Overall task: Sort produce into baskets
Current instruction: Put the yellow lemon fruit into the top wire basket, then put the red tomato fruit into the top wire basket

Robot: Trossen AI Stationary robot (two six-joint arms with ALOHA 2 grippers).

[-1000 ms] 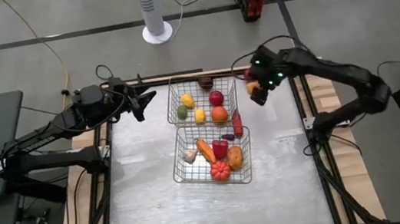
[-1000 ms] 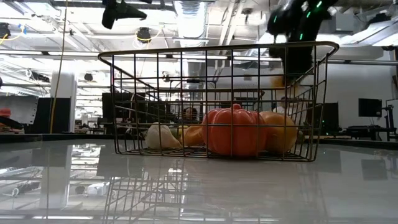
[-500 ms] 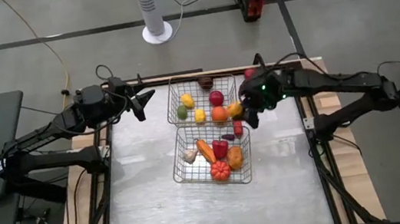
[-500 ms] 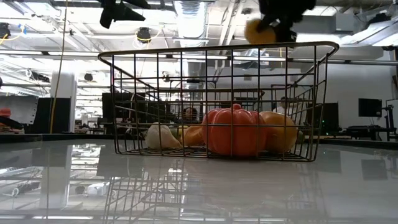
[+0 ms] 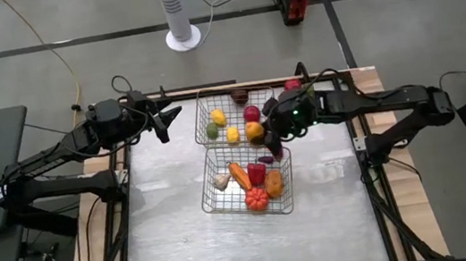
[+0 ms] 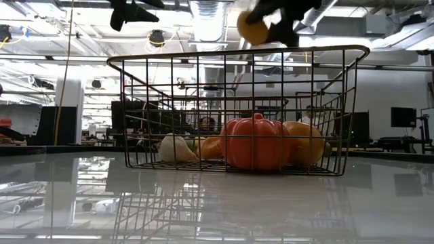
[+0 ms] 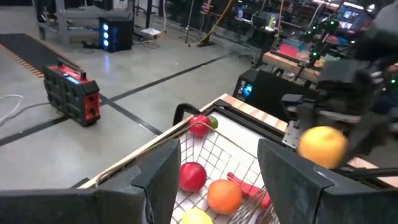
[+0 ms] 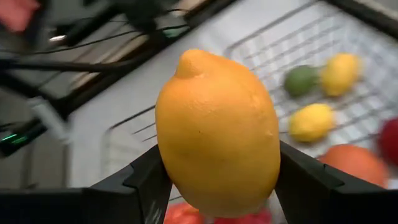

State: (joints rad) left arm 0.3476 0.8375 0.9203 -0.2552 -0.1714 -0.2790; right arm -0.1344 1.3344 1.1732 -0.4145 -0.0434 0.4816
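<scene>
My right gripper (image 8: 217, 180) pinches a smooth orange-yellow toy lemon (image 8: 216, 130) between both dark fingers, and I carry it over the far silvery wire-mesh basket (image 5: 203, 107), above its edge at about three o'clock. In that basket lie a yellow lemon-like piece (image 5: 218, 116), a green round fruit (image 5: 212, 130), a red apple (image 5: 252, 114) and an orange (image 5: 255, 130), so I judge this is the fruit basket. To do it well I should lower the lemon toward the bare mesh at the basket's middle and let go low so it cannot roll out. The near basket (image 5: 212, 207) holds an orange pumpkin (image 5: 257, 199). My left gripper (image 5: 162, 122) waits at nine o'clock, fingers spread, nothing between them. I can read no label or writing.
</scene>
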